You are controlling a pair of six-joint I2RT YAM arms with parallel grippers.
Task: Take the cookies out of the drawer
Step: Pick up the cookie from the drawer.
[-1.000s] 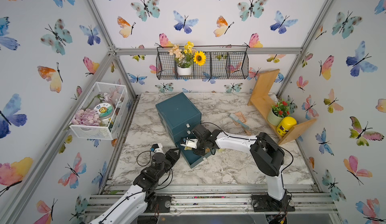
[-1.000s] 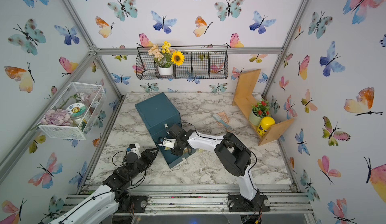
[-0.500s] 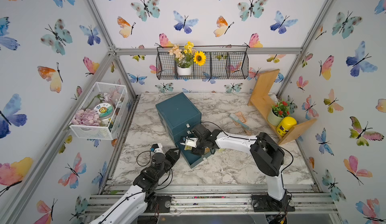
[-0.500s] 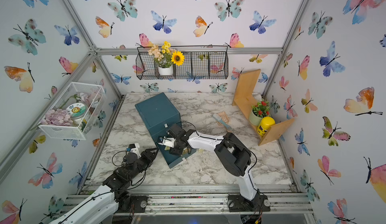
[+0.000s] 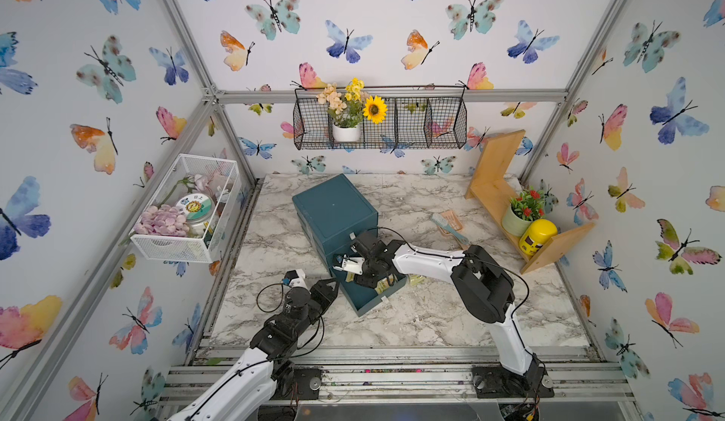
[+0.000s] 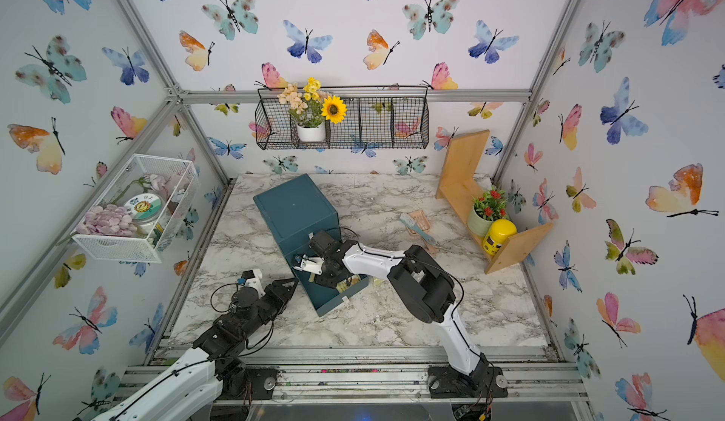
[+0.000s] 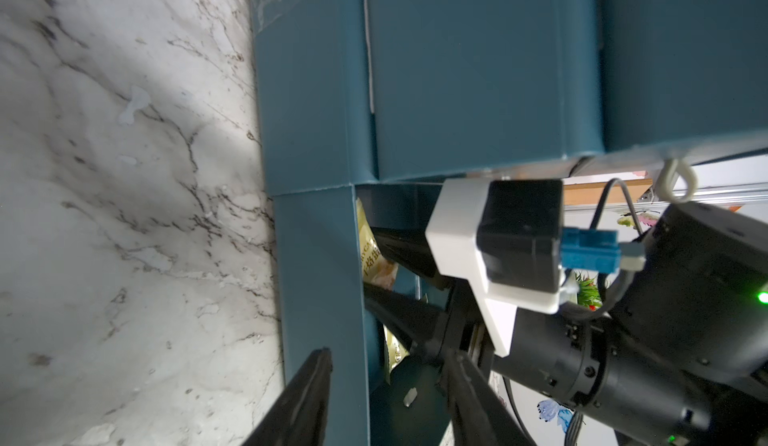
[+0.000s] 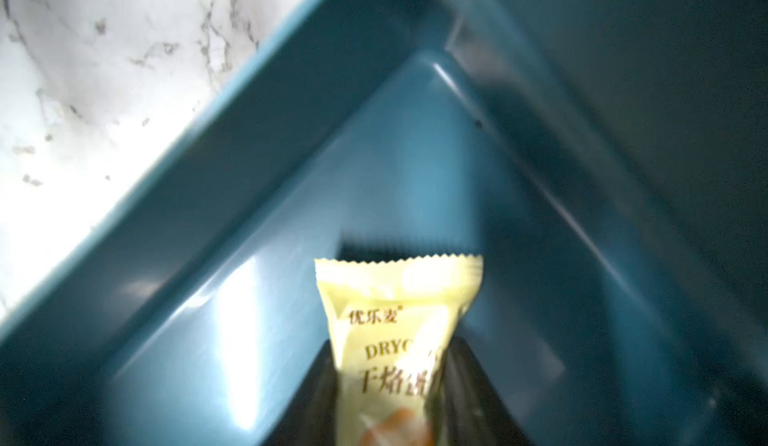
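Cookies: one pale yellow packet (image 8: 399, 298) stands up between the fingers of the right gripper (image 8: 392, 344), low inside the open drawer (image 5: 368, 301). More packets (image 7: 376, 257) lie on the drawer floor, and what looks like a few (image 5: 416, 279) rest on the marble just beside it.
Right gripper: closing on the packet's lower part, with the crimped end free above.
Left gripper (image 7: 387, 354): fingers apart at the drawer's side wall, with nothing that I can see gripped.
Risk, slip: the hold will be on smooth wrapper, so a quick lift may let the packet slide out.
Risk, snag: the free end may catch the drawer wall or the teal cabinet (image 5: 333, 207) overhanging the back.
Risk, crowding: both arms work at one corner, so the right wrist may knock the left fingers as it rises.
Surface: grey-veined marble table (image 5: 412, 321), with a brush (image 5: 449, 223) lying well apart from the drawer.
Room: butterfly-papered walls on a metal frame, with a wire basket (image 5: 412, 125) of flowers, a white mesh basket (image 5: 184, 211) and a wooden shelf (image 5: 494, 187).
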